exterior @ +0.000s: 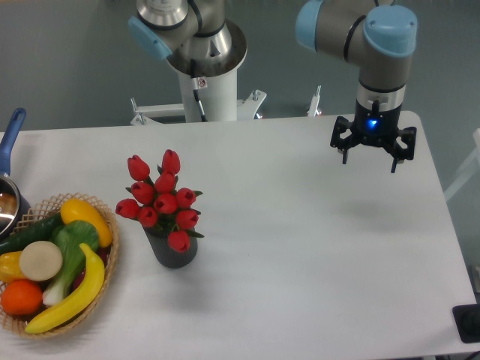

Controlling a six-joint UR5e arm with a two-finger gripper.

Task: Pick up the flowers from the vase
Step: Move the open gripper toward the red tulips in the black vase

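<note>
The flowers [160, 199], a bunch of red closed tulip buds with green leaves, stand upright in the vase [175, 253], a short dark cylinder left of the table's middle. The buds hide most of the vase's mouth. My gripper [369, 160] hangs far to the right, above the table's back right area and well apart from the flowers. Its fingers [393, 162] point down and are spread apart, with nothing between them.
A woven basket [109, 264] holding fruit and vegetables, among them a banana [73, 297], sits at the front left, close beside the vase. A pot with a blue handle [10, 133] is at the left edge. The arm's white base [210, 90] rises behind the table.
</note>
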